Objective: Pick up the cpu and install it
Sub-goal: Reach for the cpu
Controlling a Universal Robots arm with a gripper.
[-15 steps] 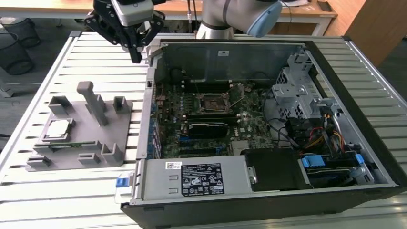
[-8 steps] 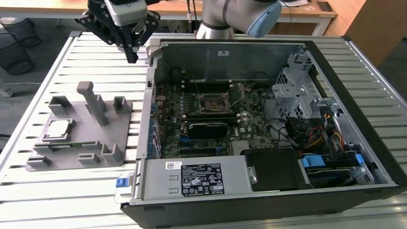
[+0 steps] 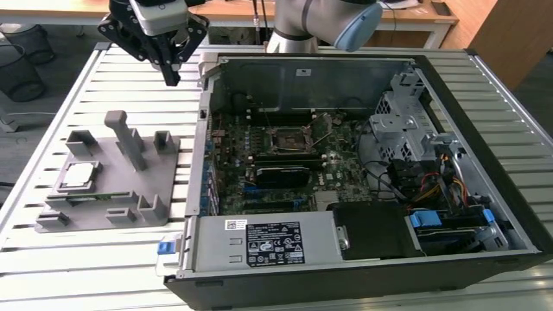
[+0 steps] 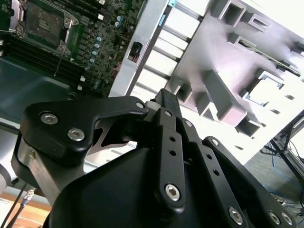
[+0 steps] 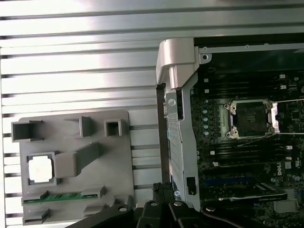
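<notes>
Exterior view: black tool (image 3: 171, 78) hangs over the slatted metal tabletop (image 3: 87, 259), fingers pressed together, holding nothing. The flat square silver-topped cpu (image 3: 80, 175) lies in its grey plastic fixture (image 3: 129, 194). The black motherboard socket (image 3: 289, 138) stands unfilled, so pickup and installation both remain.

Bright light glares off the slatted table (image 5: 71, 47) and cpu (image 5: 40, 168).

The arm (image 3: 315, 23) reaches toward the exterior view's left, its pale wrist (image 3: 160, 14) carrying the black gripper (image 3: 171, 79) aloft and pointing straight down, the linkages folded inward and the two fingers (image 4: 167, 109) pressed together at their tips with nothing between them.
</notes>
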